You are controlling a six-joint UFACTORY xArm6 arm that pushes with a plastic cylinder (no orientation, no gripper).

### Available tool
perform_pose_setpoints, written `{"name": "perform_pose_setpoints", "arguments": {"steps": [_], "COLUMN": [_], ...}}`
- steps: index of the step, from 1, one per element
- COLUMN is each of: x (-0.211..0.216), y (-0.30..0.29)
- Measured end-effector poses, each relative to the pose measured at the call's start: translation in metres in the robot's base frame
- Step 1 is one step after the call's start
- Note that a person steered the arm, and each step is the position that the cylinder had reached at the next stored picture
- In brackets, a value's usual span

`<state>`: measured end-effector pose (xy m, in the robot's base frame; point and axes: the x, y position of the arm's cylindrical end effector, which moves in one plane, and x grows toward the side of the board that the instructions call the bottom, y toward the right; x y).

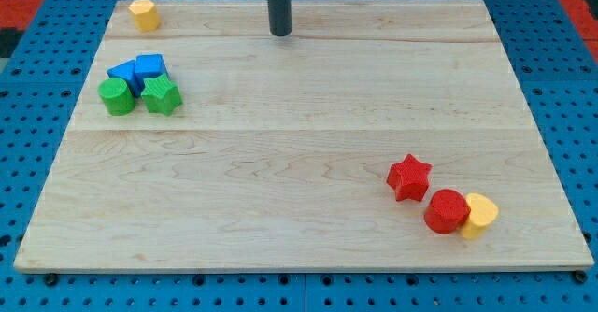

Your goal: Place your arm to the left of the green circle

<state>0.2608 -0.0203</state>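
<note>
The arm's rod stands near the far edge of the bench [308, 209], and the tip [280, 34] rests at about twelve o'clock on the board, well apart from every block. There is no claw on this rig, so nothing can be said of one being wide, narrow or holding anything; the rod simply ends in its tip. The green circle [117, 97], the thing the task names, sits at roughly ten o'clock on the bench, at the view's left of a tight cluster: the green star [161, 96] lies just beside it at its three o'clock, and two blue blocks [140, 70], their shapes hard to tell apart, crowd it from its one o'clock. A yellow block [144, 14] sits alone near the bench's eleven o'clock corner. At about four o'clock lie a red star [409, 177], a red circle [446, 211] and a yellow block of unclear shape [480, 215], all well away from the action. The approach step seems to be in hand, with the goal not yet met, since the tip is far to the view's right and top of the green circle. The next move probably calls for a sweep toward eight o'clock that skirts the cluster, perhaps passing between the lone yellow block and the blue blocks, to end at the circle's nine o'clock without nudging it.
</note>
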Motion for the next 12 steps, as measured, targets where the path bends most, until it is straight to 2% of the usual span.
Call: {"name": "perform_pose_setpoints", "arguments": {"steps": [1, 2, 4, 5, 6, 7, 10, 12], "x": [0.012, 0.039, 0.141, 0.187, 0.203, 0.191, 0.177, 0.124], "y": [0.072, 0.094, -0.004, -0.076, -0.19, -0.284, -0.285, -0.284]}}
